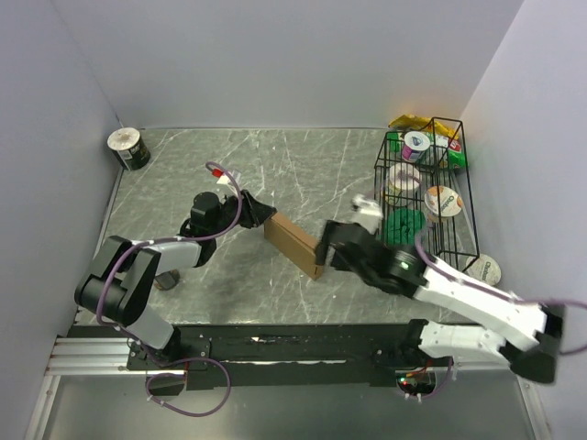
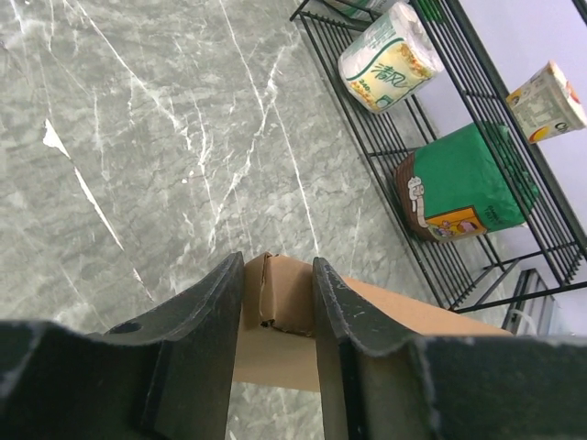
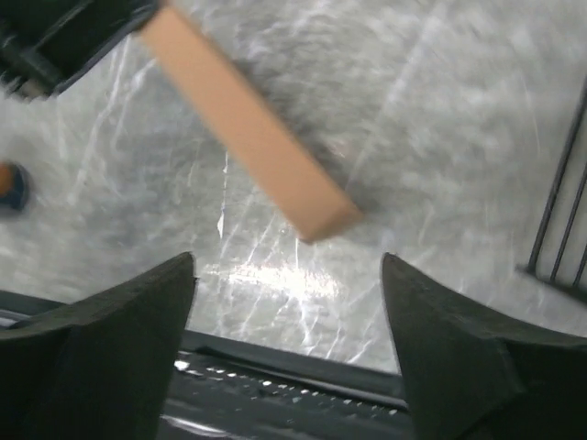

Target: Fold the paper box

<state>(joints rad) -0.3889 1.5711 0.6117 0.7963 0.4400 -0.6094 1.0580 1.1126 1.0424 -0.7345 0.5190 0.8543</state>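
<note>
My left gripper (image 2: 278,268) is clamped on one end of the paper box (image 1: 295,243), a finger on each side. The box runs from there over the marble table (image 1: 303,170) toward my right gripper (image 3: 286,261), which is spread wide and empty just short of the other end. It's plain brown cardboard, long and thin, end flap a bit crumpled between my left fingers.

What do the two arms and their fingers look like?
The left arm has two white links and black joints; the right arm has long white links and black joints, with a small green light. Thin purple cables loop along both. The fingers are matte black and curved.
</note>
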